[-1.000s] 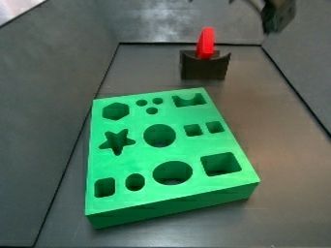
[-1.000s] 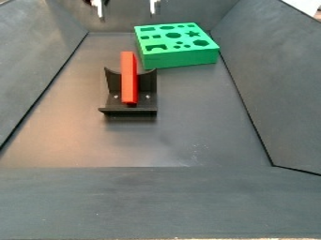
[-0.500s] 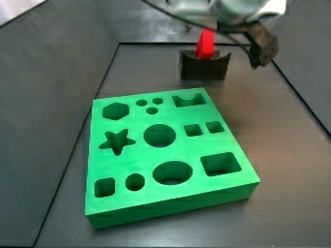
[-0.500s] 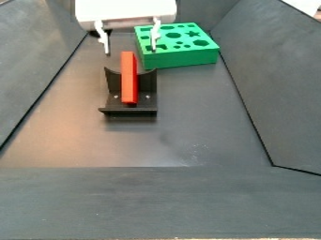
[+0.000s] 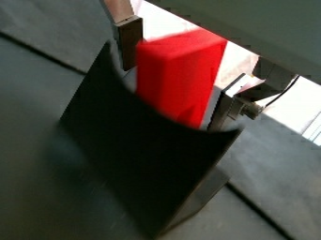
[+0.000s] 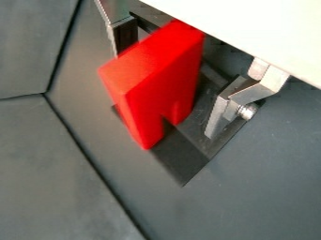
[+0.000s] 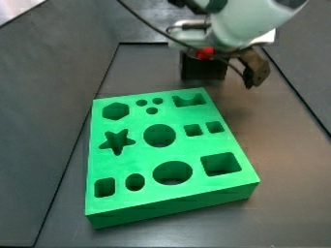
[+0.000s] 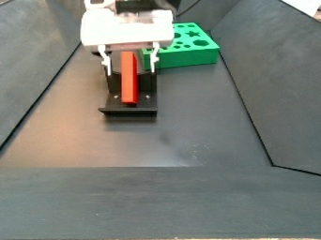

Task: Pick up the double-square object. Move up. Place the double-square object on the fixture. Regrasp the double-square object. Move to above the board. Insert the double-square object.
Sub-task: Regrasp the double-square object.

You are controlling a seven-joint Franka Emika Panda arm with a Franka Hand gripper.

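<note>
The hand is straddling the upright double-square object standing on the fixture, its fingers spread open on either side, gripping nothing.

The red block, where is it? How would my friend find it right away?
Look for the big green board full of shaped holes, then the small dark fixture on the floor near it. The red double-square object stands upright in that fixture, with the gripper down around it, one silver finger on each side. It is the only red thing there.
</note>
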